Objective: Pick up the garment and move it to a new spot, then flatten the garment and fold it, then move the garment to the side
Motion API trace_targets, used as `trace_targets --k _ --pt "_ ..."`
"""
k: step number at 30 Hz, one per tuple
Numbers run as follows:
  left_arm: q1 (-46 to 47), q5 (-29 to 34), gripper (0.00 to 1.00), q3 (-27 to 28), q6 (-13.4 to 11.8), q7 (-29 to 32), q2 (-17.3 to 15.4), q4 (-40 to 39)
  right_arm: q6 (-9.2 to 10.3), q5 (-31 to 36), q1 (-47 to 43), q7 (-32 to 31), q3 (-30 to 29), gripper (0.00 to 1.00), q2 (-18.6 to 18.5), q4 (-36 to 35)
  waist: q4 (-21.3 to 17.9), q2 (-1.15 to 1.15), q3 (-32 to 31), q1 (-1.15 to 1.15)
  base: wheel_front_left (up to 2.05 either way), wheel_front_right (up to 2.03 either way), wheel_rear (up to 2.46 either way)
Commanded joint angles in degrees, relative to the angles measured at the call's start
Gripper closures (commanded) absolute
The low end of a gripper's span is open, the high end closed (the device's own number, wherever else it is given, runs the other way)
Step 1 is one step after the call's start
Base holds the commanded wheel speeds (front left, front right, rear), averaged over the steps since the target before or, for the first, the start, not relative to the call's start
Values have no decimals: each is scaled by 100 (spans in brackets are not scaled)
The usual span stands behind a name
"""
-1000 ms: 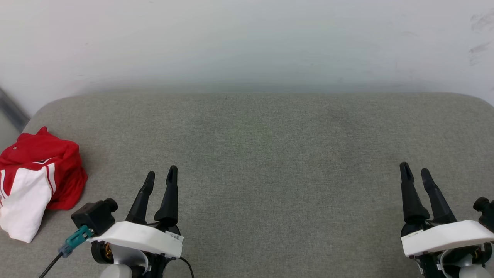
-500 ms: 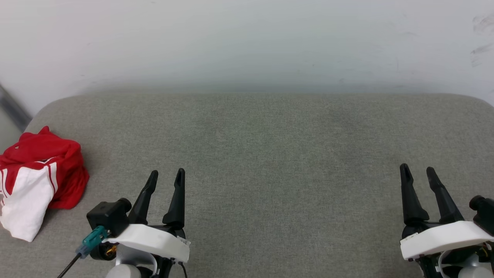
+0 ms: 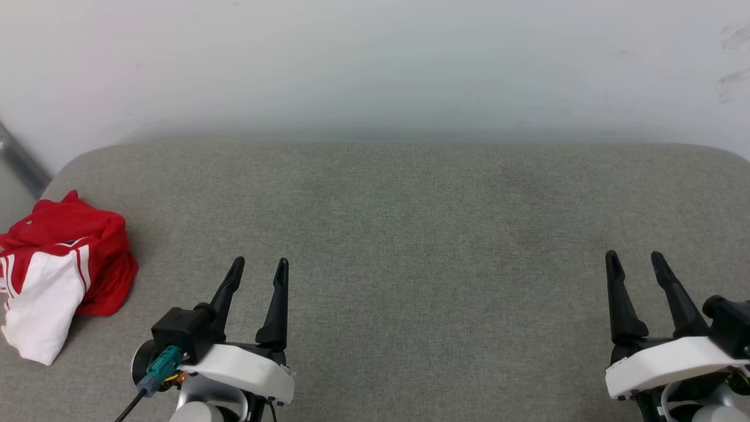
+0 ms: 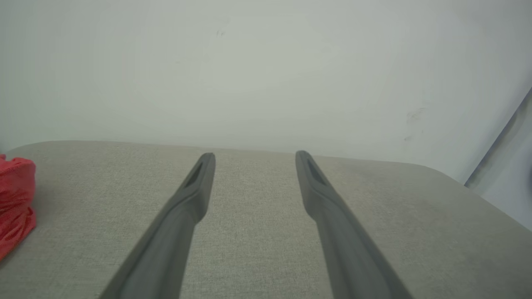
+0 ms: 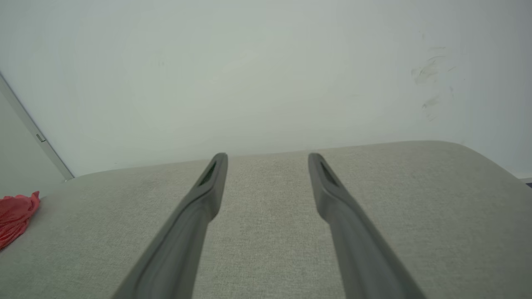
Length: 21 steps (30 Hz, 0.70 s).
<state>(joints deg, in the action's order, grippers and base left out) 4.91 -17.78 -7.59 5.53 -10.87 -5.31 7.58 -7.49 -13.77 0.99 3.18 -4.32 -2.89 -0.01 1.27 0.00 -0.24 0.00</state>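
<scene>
Grey cushion (image 3: 410,234), crumpled red-white garment (image 3: 64,240)

The left gripper (image 3: 260,262) and right gripper (image 3: 634,256) each have two long, black, tapering fingers (image 3: 274,310) set in a white curved shell (image 3: 240,366). A black block (image 3: 184,331) by the left shell carries a teal plug (image 3: 161,364) and a black cable (image 3: 130,407).

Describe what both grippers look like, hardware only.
The left gripper and right gripper match: two long tapering black fingers on a curved white shell, black camera block at the side. The left camera block has a teal plug with a black cable.
</scene>
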Motion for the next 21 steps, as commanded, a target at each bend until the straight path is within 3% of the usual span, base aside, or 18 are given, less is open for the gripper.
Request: trace_targets --k 1,21 --pt "73 124 0 -24 -11 -58 -41 -47 0 132 -29 21 4 0 0 -71 0 0 0 0 0 0 0" --pt "89 798 0 71 -12 -310 106 262 1 913 -162 38 -63 0 2 -210 8 0 -19 0 0 0 0"
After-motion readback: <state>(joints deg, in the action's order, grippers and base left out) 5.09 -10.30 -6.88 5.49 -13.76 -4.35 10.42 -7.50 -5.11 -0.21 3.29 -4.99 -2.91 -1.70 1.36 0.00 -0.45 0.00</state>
